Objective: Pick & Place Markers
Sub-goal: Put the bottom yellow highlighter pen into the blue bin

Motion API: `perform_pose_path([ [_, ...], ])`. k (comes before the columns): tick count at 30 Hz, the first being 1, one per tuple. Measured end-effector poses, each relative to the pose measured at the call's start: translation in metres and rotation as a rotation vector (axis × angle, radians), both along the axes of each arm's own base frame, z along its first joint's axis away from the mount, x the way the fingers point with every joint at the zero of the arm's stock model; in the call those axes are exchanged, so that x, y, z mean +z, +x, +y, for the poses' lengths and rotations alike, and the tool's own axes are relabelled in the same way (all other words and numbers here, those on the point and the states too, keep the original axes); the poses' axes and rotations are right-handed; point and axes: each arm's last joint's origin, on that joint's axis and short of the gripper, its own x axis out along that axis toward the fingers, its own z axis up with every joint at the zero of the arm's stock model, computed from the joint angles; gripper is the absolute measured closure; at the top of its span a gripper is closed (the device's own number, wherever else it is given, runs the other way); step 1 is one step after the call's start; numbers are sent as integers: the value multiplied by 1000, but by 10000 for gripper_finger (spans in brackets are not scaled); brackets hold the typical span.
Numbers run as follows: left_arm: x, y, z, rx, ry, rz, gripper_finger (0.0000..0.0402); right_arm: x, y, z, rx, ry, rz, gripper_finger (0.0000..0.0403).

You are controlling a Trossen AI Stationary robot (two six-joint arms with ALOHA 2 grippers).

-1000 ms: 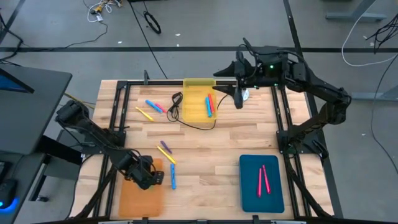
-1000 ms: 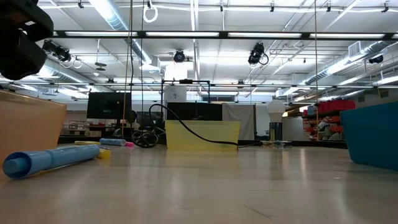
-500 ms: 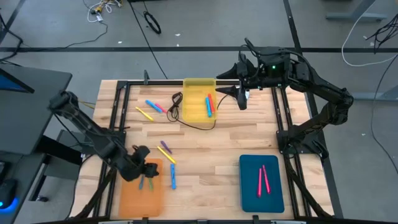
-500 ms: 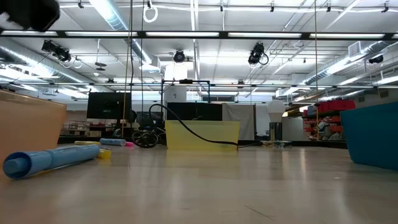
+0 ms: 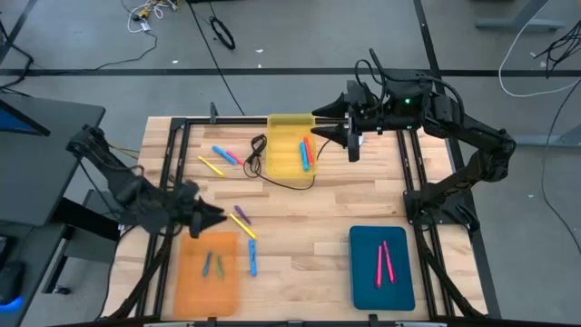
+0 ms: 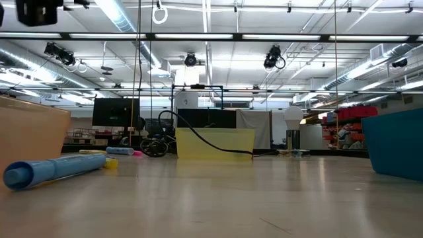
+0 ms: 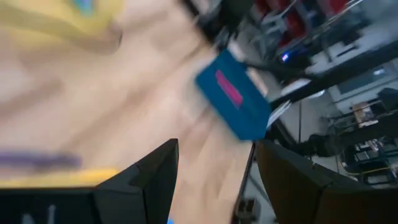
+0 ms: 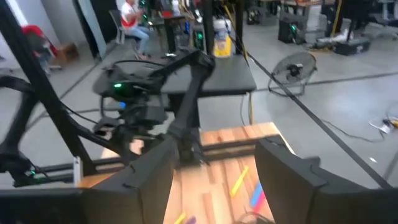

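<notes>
My left gripper hangs open and empty above the table, by the orange tray's far edge, close to a purple marker and a yellow marker. A blue and a green marker lie flat in the orange tray. A blue marker lies on the table beside it. My right gripper hovers open beside the yellow tray, which holds blue and red markers. Blue, pink and yellow markers lie far left. Two pink markers are in the teal tray.
A thin black cable runs from beside the yellow tray across the table. Black frame rails border the tabletop on the left, far and right sides. Bare wood lies between the orange and teal trays.
My left gripper has risen off the orange tray and moved toward the table's far edge, now pointing toward the right. With it gone, the blue and green markers show lying in the tray.
</notes>
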Motion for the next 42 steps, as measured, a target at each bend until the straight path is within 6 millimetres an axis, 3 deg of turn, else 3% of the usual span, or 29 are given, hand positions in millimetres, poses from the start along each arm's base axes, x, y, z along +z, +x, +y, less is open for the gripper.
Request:
perform_pose_path([
  [7, 33, -19, 21, 28, 273, -219, 181, 2, 2, 12, -33, 7, -17, 179],
  [14, 57, -27, 30, 12, 548, -351, 181, 2, 2, 18, -52, -2, -19, 179],
  [19, 59, -27, 29, -5, 655, -352, 181, 2, 2, 19, -52, 15, -26, 179],
  [35, 59, -27, 30, 8, 740, -325, 181, 2, 2, 19, -52, -9, -24, 179],
  [42, 61, -28, 29, -169, 822, -180, 181, 2, 2, 19, -51, -10, -23, 179],
])
